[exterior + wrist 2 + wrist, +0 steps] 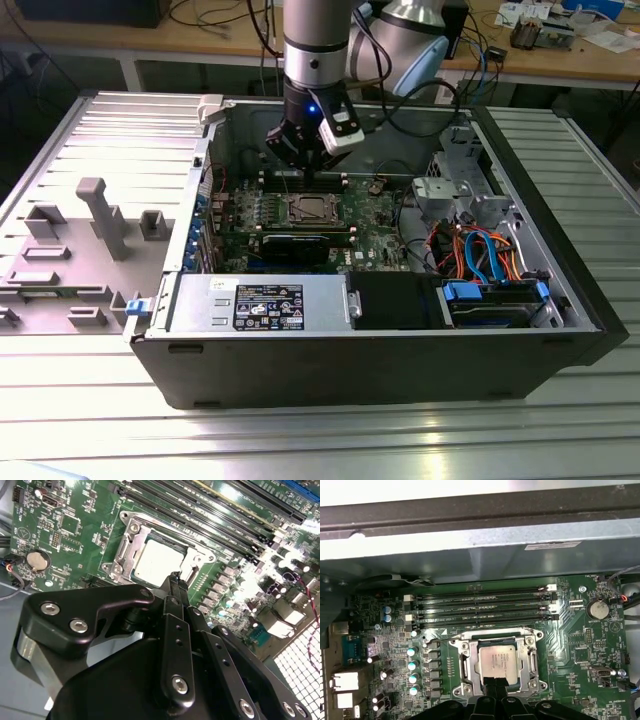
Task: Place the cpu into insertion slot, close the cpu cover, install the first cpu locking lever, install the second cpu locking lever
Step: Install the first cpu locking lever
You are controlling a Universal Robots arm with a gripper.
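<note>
Ribbed metal surface (90,420) carries an open computer case (380,370); the end effector (300,150), fingers together and holding nothing, hangs near the socket. The cpu (496,663) sits in its slot with the cpu cover (496,641) framing it. I judge slow, square pressure at the cover's edge wise, avoiding the memory slots (482,607)
</note>
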